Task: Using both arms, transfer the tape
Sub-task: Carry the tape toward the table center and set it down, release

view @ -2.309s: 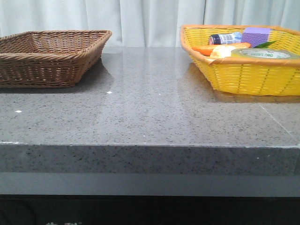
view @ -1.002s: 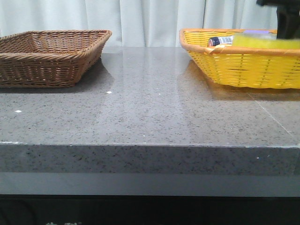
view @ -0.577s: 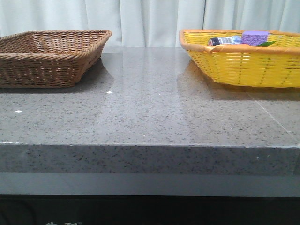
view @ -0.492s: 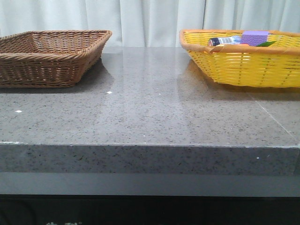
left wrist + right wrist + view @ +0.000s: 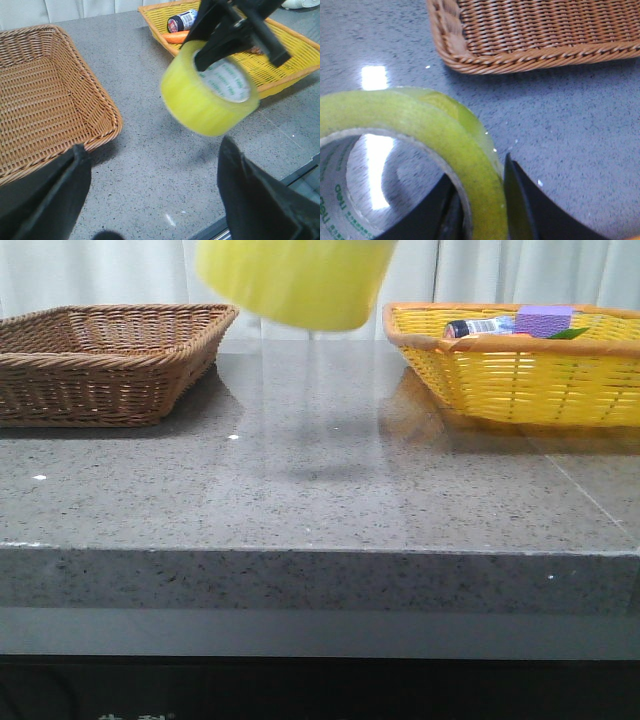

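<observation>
The tape (image 5: 210,95), a wide, squat roll of glossy translucent yellow with a pale flat face ring printed in small green letters, hangs in the air above the speckled grey stone table (image 5: 320,490), between the two baskets. The right gripper (image 5: 235,32), black and angular, pinches the roll's wall, one finger inside the core and one outside; in its own wrist view a dark finger (image 5: 520,205) lies against the tape's (image 5: 445,135) outer curve. In the front view the tape (image 5: 295,280) is blurred at the top edge, with a faint shadow on the polished table beneath it.

The left gripper (image 5: 150,200) is spread wide, its two broad black fingers (image 5: 250,195) apart and touching nothing.

The brown basket (image 5: 45,95) is a rectangular woven wicker tray with a braided rim. The yellow basket (image 5: 520,365), woven plastic with an orange rim, holds a small bottle (image 5: 480,327), a purple block (image 5: 545,318) and a carrot (image 5: 175,36).
</observation>
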Controlling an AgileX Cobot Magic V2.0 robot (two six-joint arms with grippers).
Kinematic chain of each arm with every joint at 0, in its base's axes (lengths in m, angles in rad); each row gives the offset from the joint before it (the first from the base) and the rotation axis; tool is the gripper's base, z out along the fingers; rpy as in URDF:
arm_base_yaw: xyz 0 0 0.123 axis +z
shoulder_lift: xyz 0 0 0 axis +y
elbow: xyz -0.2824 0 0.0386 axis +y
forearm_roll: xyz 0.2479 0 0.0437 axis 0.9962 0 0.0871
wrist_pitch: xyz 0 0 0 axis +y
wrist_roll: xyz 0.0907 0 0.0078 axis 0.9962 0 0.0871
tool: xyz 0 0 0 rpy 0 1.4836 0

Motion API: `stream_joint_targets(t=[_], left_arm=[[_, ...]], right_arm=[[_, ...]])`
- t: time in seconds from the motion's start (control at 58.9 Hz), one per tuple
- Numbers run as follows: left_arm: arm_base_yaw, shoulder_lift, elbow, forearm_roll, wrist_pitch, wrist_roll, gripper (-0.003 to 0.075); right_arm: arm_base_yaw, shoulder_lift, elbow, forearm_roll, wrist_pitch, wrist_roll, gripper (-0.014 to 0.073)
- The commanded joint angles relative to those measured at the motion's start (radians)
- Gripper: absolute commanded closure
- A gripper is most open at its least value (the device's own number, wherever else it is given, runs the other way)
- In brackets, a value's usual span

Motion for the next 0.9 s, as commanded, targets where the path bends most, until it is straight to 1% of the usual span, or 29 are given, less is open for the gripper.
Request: stream_joint_targets(t=[0.0, 0.272, 0.509, 0.56, 0.611, 0.662, 0.73, 0.781, 0.883], left_arm=[[-0.008, 0.004, -0.03, -0.008, -0.082, -0.001, 0.0196], [-0.008, 0.004, -0.03, -0.008, -0.082, -0.001, 0.0196], [-0.008, 0.004, -0.03, -0.008, -0.082, -0.001, 0.0196], [-0.008, 0.004, -0.03, -0.008, -0.082, -0.001, 0.0196], [-0.008, 0.004, -0.03, -0.008, -0.082, -0.001, 0.0196], [-0.008, 0.004, -0.03, -0.008, -0.082, -0.001, 0.0196], [-0.008, 0.004, -0.03, -0.008, -0.082, -0.001, 0.0196], [-0.008, 0.004, -0.03, -0.008, -0.082, -0.001, 0.0196], [-0.008, 0.004, -0.03, -0.008, -0.082, -0.001, 0.0196]], right_arm=[[-0.001, -0.015, -0.031, 0.025, -0.101, -0.012, 0.0422], [-0.001, 0.086, -0.031, -0.031, -0.111, -0.012, 0.0422], [-0.001, 0.13, -0.031, -0.071, -0.112, -0.012, 0.0417], [-0.001, 0.131, -0.031, -0.073, -0.112, -0.012, 0.0386], [-0.001, 0.131, -0.031, -0.073, -0.11, -0.009, 0.0316], [-0.001, 0.131, -0.036, -0.064, -0.107, 0.0, 0.0227], [-0.001, 0.129, -0.045, -0.037, -0.106, 0.037, 0.0145], [-0.001, 0.129, -0.063, -0.025, -0.094, 0.065, 0.0126], [-0.001, 0.118, -0.117, -0.013, -0.046, 0.144, 0.0128]])
